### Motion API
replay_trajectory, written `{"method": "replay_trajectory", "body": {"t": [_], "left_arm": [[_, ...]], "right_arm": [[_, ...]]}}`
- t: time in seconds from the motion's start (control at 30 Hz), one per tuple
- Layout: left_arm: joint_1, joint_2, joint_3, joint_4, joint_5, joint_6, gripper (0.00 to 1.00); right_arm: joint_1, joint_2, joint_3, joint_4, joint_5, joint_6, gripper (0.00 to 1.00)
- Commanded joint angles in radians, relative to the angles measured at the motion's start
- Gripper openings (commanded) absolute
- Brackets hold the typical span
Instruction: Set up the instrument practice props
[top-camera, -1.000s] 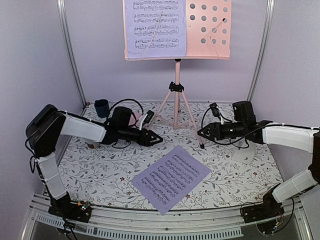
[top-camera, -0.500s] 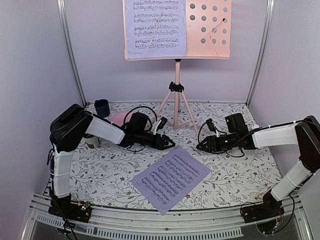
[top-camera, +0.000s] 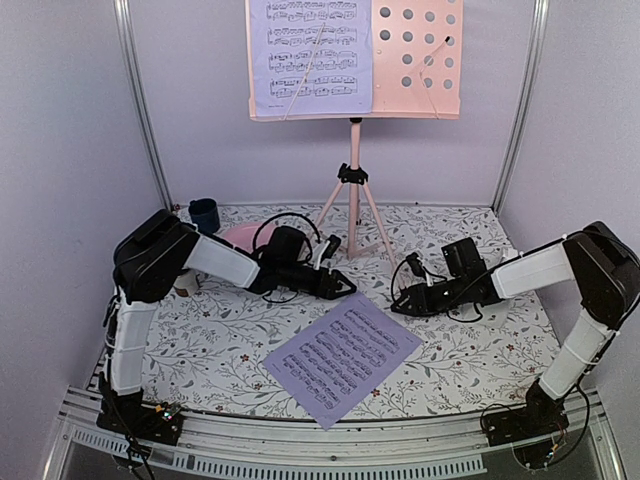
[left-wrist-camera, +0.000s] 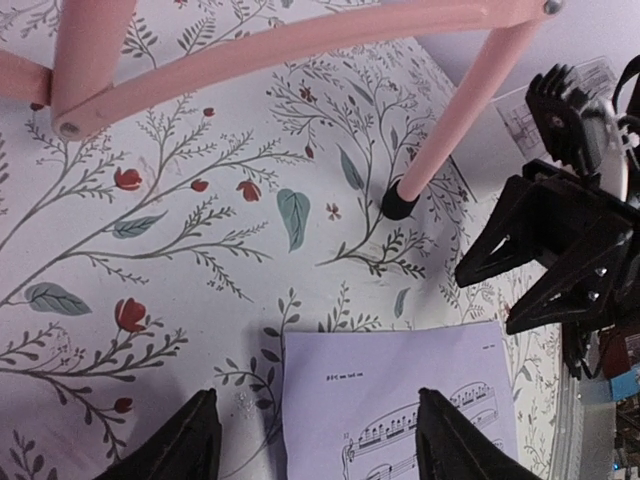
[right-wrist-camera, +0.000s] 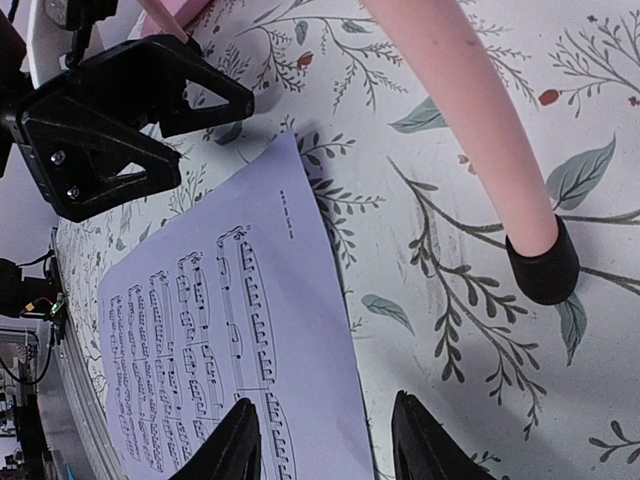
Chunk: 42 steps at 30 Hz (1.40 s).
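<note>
The pink music stand (top-camera: 415, 62) stands at the back on its tripod (top-camera: 352, 205), with one page of sheet music (top-camera: 310, 55) on the left half of its desk. A second lavender page (top-camera: 343, 357) lies flat on the floral cloth in front. My left gripper (top-camera: 345, 290) is low at that page's far corner, open; in the left wrist view (left-wrist-camera: 320, 445) the corner (left-wrist-camera: 400, 400) lies between its fingertips. My right gripper (top-camera: 398, 303) faces it from the right, open, and straddles the page's edge (right-wrist-camera: 300, 330) in the right wrist view (right-wrist-camera: 320, 420).
A tripod foot (left-wrist-camera: 398, 205) rests on the cloth just beyond both grippers, and a pink leg (right-wrist-camera: 470, 130) runs close past the right one. A navy cup (top-camera: 204, 214) and a pink plate (top-camera: 238, 236) sit at the back left. Walls and metal posts (top-camera: 140, 110) enclose the table.
Both arms have swung inward and down to the loose page's far corner, so the two grippers now face each other closely. The right jaws have narrowed.
</note>
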Motion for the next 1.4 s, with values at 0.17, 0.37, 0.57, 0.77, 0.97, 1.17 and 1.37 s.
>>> {"method": "replay_trajectory", "body": {"t": [0.17,0.37,0.57,0.77,0.97,1.17,1.37], "left_arm": [[-0.019,0.060,0.070,-0.047,0.024,-0.010,0.64],[-0.034,0.083,0.110,-0.087,0.037,-0.003,0.61],[-0.047,0.090,0.119,-0.095,0.058,-0.005,0.56],[-0.051,0.103,0.131,-0.087,0.065,-0.007,0.50],[-0.053,0.125,0.150,-0.089,0.066,-0.003,0.46],[-0.055,0.143,0.153,-0.091,0.059,0.010,0.28],[-0.055,0.116,0.122,-0.043,0.074,0.037,0.06]], "right_arm": [[0.011,0.088,0.001,0.038,-0.018,-0.024,0.37],[0.018,0.130,0.014,0.038,-0.020,-0.024,0.36],[0.027,0.141,0.028,0.036,-0.021,-0.023,0.33],[0.030,0.144,0.031,0.035,-0.021,-0.021,0.33],[0.032,0.149,0.030,0.040,-0.024,-0.020,0.33],[0.031,0.150,0.034,0.042,-0.026,-0.021,0.33],[0.031,0.130,0.035,0.042,-0.046,-0.025,0.35]]}}
